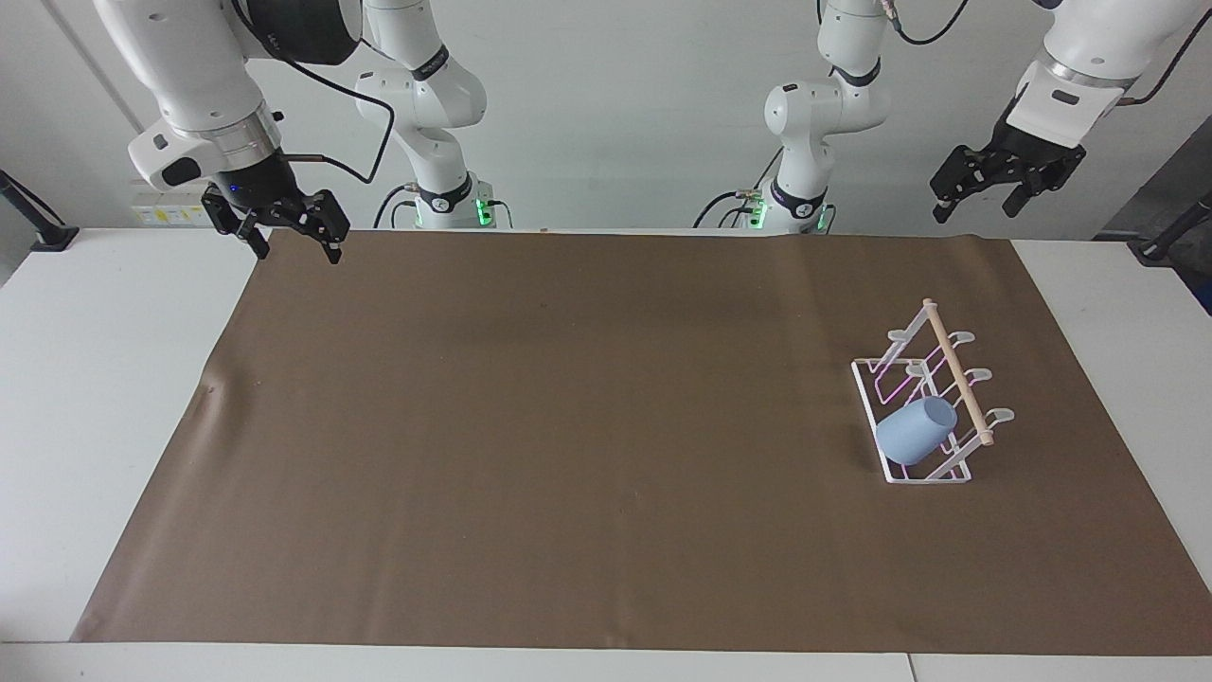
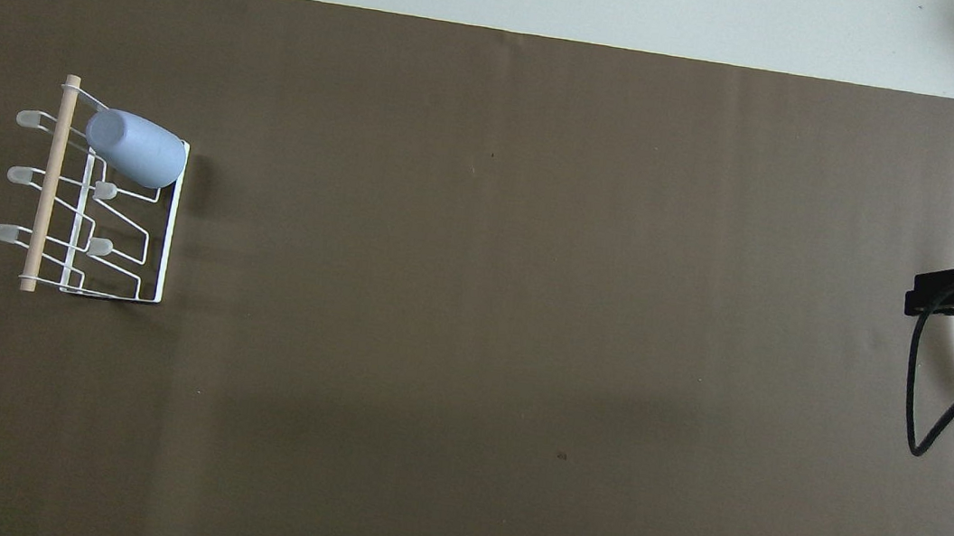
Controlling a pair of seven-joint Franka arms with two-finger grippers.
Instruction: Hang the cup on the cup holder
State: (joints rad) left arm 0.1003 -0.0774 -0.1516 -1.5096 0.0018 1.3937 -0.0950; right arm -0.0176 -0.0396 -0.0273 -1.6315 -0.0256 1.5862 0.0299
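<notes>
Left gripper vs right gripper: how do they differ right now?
The left gripper hangs high above the table's edge at the left arm's end, above the brown mat's corner; the right gripper also hangs high at the mat's corner at the right arm's end. The left gripper's end has the cup holder with the cup; the right's has nothing. Both are open and empty.

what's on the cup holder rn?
One cup, tilted, slid over a prong at the cup holder's end farthest from the robots. The other prongs are bare; that prong is hidden inside it.
</notes>
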